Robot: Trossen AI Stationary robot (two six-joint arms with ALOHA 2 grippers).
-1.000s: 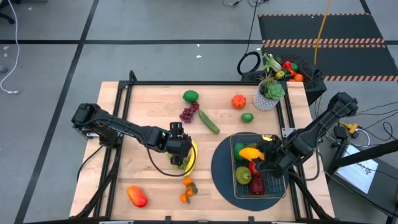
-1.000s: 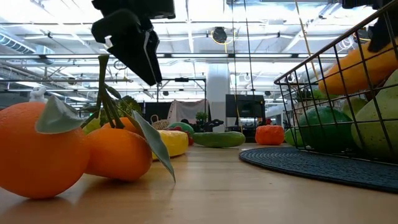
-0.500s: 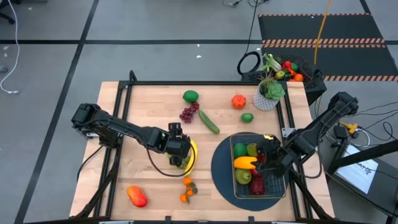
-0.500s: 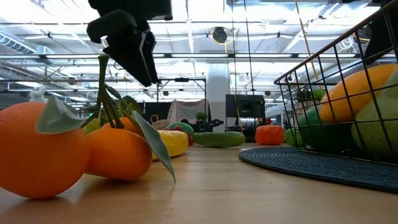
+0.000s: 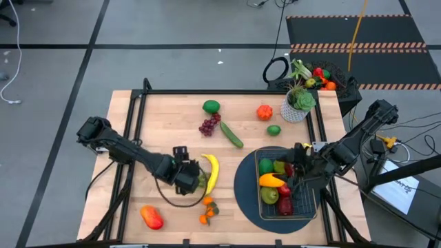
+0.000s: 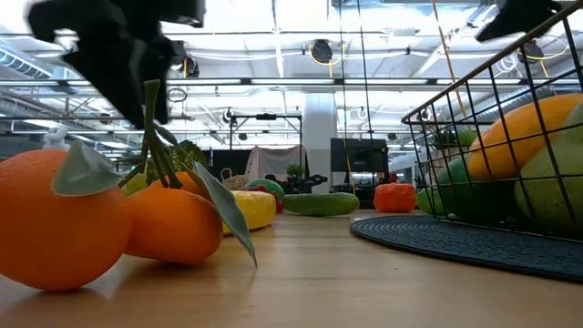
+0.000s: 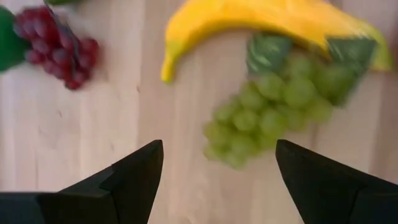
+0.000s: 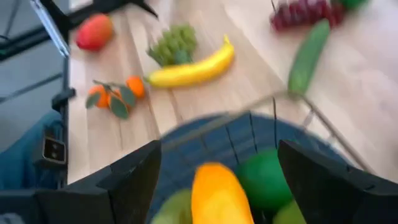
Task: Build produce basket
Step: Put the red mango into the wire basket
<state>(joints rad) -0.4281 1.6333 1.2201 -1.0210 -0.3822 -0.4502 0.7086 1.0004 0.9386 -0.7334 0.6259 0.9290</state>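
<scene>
The wire basket [image 5: 286, 214] sits on a dark round mat at the table's near right. It holds a yellow-orange fruit [image 5: 271, 180], green fruits and red ones. My right gripper [image 5: 295, 169] hovers open over the basket, and its wrist view shows the fruit [image 8: 216, 190] below its spread fingers. My left gripper [image 5: 191, 180] is open and low over the table, just left of the green grapes [image 5: 200, 180]. The grapes [image 7: 273, 106] lie on the wood against the yellow banana [image 5: 210, 171], ahead of its fingers.
Purple grapes [image 5: 209, 125], a cucumber [image 5: 231, 134], a green fruit [image 5: 211, 106], a red-orange fruit [image 5: 264, 111] and a lime [image 5: 273, 129] lie at the far middle. Leafy oranges [image 5: 207, 209] and a red fruit [image 5: 151, 217] lie near the front edge. A potted plant [image 5: 298, 103] stands far right.
My right gripper has lowered the yellow-orange fruit into the basket, let go of it and risen. My left gripper has drawn away from above the banana and green grapes toward the table's near left.
</scene>
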